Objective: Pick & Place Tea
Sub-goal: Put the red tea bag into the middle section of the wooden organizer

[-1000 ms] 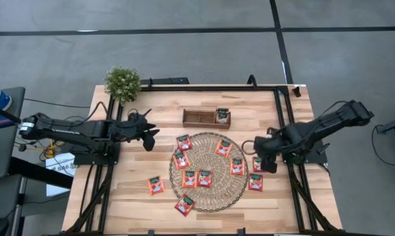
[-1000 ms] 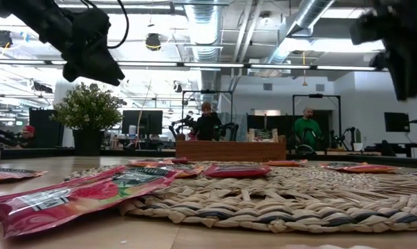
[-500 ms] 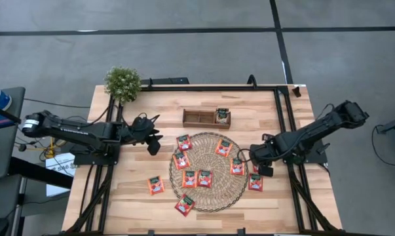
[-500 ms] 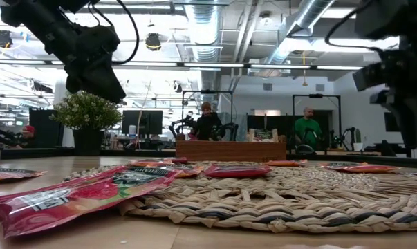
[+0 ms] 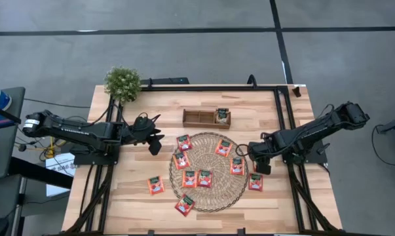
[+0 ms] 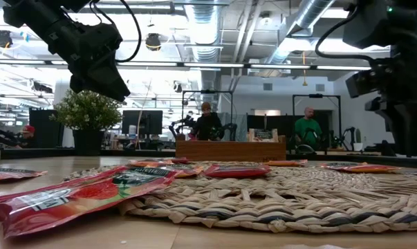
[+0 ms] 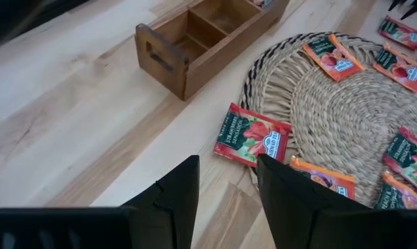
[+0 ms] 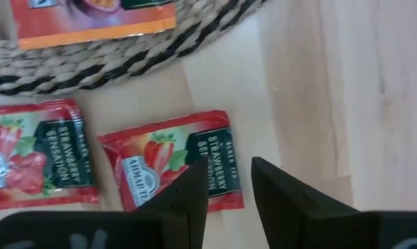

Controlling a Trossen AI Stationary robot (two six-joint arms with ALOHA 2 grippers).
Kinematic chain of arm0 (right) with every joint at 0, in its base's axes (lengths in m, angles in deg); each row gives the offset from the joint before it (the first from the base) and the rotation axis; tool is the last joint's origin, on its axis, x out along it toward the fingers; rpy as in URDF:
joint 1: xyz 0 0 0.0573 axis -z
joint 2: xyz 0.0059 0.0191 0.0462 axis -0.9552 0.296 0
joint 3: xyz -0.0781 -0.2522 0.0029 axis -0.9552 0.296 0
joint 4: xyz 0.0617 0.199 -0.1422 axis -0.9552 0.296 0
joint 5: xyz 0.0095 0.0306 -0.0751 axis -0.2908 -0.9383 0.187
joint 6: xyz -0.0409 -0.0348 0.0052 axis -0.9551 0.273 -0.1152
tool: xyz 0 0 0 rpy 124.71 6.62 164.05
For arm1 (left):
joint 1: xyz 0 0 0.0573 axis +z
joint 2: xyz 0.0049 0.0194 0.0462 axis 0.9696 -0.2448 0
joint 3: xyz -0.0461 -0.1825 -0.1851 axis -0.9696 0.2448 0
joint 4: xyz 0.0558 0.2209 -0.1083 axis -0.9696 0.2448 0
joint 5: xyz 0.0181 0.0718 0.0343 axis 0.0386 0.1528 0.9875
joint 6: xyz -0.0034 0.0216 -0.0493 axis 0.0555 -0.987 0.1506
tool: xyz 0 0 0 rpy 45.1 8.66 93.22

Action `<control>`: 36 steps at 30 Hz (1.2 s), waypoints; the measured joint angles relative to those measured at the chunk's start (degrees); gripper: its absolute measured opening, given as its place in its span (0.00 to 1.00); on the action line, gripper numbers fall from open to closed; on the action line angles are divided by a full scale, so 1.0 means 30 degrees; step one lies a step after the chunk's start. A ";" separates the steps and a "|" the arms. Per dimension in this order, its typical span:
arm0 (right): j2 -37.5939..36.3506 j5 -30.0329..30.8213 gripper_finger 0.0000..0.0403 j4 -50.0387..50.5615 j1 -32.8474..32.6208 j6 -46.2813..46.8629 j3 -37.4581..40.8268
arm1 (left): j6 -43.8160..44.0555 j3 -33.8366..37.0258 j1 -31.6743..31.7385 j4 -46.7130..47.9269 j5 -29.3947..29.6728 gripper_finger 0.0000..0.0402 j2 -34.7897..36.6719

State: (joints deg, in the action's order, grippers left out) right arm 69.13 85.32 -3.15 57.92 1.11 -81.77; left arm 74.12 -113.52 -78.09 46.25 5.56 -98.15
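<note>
Tea sachet [image 8: 173,168] lies flat, label running crosswise, beneath the right gripper's [image 8: 229,187] spread, empty fingers.

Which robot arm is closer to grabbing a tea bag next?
Probably the right gripper: its open fingers hang just over a red tea bag on the wood. The left gripper, also open, is farther from its nearest one.

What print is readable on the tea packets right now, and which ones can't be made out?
"STRAWBERRY SENSATION": red square sachet under the right claw, on bare wood.
"AHMAD TEA": same sachet's centre mark, only just legible.
"STRAWBERRY SENSATION": neighbouring red sachet.
Orange sachet on the round woven straw mat: unreadable.
Other views: too small.
</note>
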 joint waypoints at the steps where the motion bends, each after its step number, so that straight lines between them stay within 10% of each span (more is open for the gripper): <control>1: 0.0000 -0.0159 0.25 -0.0020 -0.0004 0.0000 0.0000 | -0.0019 0.0000 0.0000 0.0000 0.0000 0.34 0.0005; 21: 0.4883 -0.2151 0.25 -0.0990 0.1028 0.0033 -0.0594 | -0.0341 0.0000 0.0000 -0.0138 0.0538 0.34 0.0007; 36: 0.4559 -0.2154 0.02 -0.0269 0.1913 0.1026 -0.0925 | -0.0500 0.0000 0.0000 -0.0138 0.0430 0.34 0.0007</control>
State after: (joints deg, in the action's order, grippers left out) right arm 82.81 78.86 -3.95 63.66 4.19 -84.54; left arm 72.62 -113.52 -78.09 45.83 6.85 -98.13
